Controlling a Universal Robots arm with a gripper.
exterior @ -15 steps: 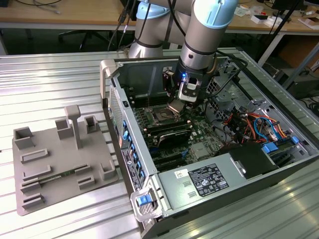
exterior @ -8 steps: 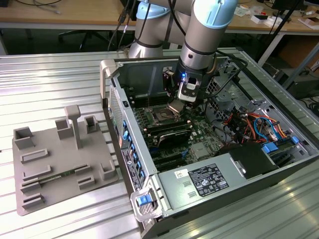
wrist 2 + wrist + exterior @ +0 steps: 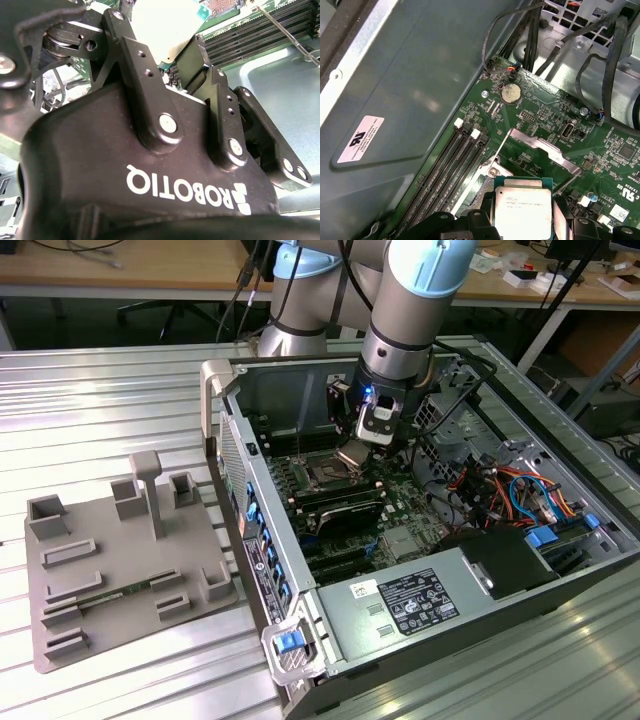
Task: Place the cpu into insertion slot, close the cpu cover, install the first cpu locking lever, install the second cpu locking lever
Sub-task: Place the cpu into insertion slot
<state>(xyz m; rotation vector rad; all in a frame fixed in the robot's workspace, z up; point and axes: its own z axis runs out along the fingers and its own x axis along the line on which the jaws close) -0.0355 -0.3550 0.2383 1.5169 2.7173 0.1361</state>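
Observation:
My gripper hangs inside the open computer case, shut on the cpu, a flat square chip with a silver top. In the first wrist view the cpu sits between the black fingers, just above the green board. The dark insertion slot lies just below and toward the exterior view's left of the chip. The silver cpu cover stands swung up beyond the chip. In the second wrist view the slot's contact field shows past the cpu, and a thin locking lever stands raised.
Long black memory slots run beside the socket. The case's grey side wall stands close by. Bundled cables and a power supply fill the case's other end. A grey fixture plate lies on the metal table outside.

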